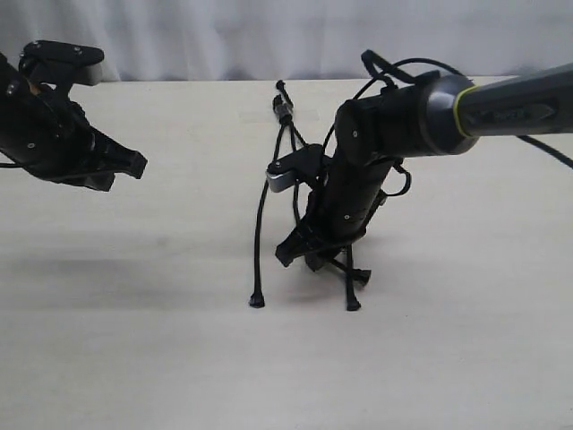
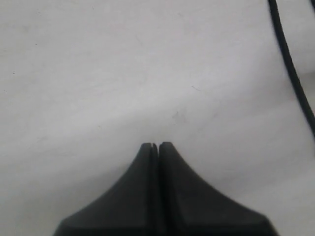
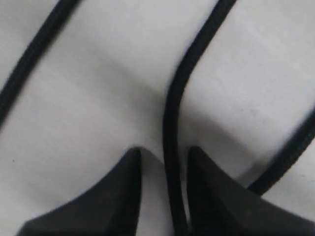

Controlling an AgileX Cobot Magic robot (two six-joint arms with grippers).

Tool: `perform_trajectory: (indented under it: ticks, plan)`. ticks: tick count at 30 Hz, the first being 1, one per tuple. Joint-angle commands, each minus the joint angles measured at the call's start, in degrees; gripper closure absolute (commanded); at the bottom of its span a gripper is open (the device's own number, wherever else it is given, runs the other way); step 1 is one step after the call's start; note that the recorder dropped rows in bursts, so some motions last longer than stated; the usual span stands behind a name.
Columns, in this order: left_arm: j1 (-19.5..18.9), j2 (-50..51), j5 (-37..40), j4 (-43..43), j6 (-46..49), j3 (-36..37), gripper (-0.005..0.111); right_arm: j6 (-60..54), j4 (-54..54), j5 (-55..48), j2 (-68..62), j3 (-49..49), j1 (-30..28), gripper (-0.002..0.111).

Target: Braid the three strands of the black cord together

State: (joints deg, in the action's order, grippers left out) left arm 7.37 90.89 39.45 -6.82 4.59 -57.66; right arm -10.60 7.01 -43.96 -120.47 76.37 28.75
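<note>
The black cord lies on the table with its bound head [image 1: 282, 106] at the far middle. The three strands run toward the near edge. The left strand [image 1: 260, 224] ends in a flared tip by itself, and the other two tips [image 1: 353, 303] lie crossed under my right arm. My right gripper [image 1: 313, 258] is down at the table over those two strands. In the right wrist view it [image 3: 162, 151] is open, with one strand [image 3: 172, 113] running between its fingers; other strands [image 3: 29, 59] pass on either side. My left gripper [image 1: 139, 164] hovers far left, shut [image 2: 157, 145] and empty, with one strand [image 2: 290, 69] at the view's edge.
The pale table [image 1: 134, 340] carries only the cord. A white curtain [image 1: 224, 36] hangs behind the far edge. The right arm's thick glossy cables [image 1: 394, 72] loop above its wrist, near the cord's head.
</note>
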Motion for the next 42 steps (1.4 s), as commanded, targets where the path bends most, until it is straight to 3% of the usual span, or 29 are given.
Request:
perform_trajectory:
  ticks: [1, 6, 13, 18, 20, 24, 27, 34, 38, 42]
  plan:
    - [0.4, -0.2, -1.8, 0.3, -0.4, -0.4, 0.107, 1.0, -0.4, -4.0, -1.3, 0.2, 0.0, 0.104]
    - [0.4, -0.2, -3.2, -0.1, -0.4, -0.4, 0.107, 1.0, 6.0, -4.5, -0.4, 1.3, 0.0, 0.104]
    - [0.4, -0.2, -4.7, -2.0, -0.4, -0.4, 0.107, -10.0, 30.1, -3.9, 2.4, 2.3, 1.4, 0.104]
    - [0.4, -0.2, -4.8, -3.3, -0.4, -0.4, 0.107, -9.7, 31.8, 5.3, 2.1, 2.3, 6.9, 0.103]
    - [0.4, -0.2, -4.5, -3.3, -0.4, -0.4, 0.107, -8.3, 31.8, 9.4, 1.5, 2.3, 8.8, 0.098]
    - [0.4, -0.2, -3.3, -3.3, -0.4, -0.4, 0.106, -7.0, 33.3, 9.5, -0.2, 2.3, 9.3, 0.074]
    - [0.4, -0.2, -2.7, -3.3, -0.4, -0.4, 0.099, -3.9, 30.6, 7.6, 0.1, 2.3, 8.4, 0.061]
    - [0.4, -0.2, -4.7, -4.6, -0.4, -0.4, 0.076, 12.8, 10.8, 4.8, 3.5, 2.3, 8.7, 0.062]
    - [0.4, -0.2, -8.6, -6.0, -0.4, -0.4, 0.074, 21.9, -2.2, 3.6, 1.1, 2.3, 11.4, 0.062]
    - [0.4, -0.2, -10.5, -7.3, -0.4, -0.4, 0.074, 25.0, -6.4, 3.6, -1.7, 2.3, 12.6, 0.065]
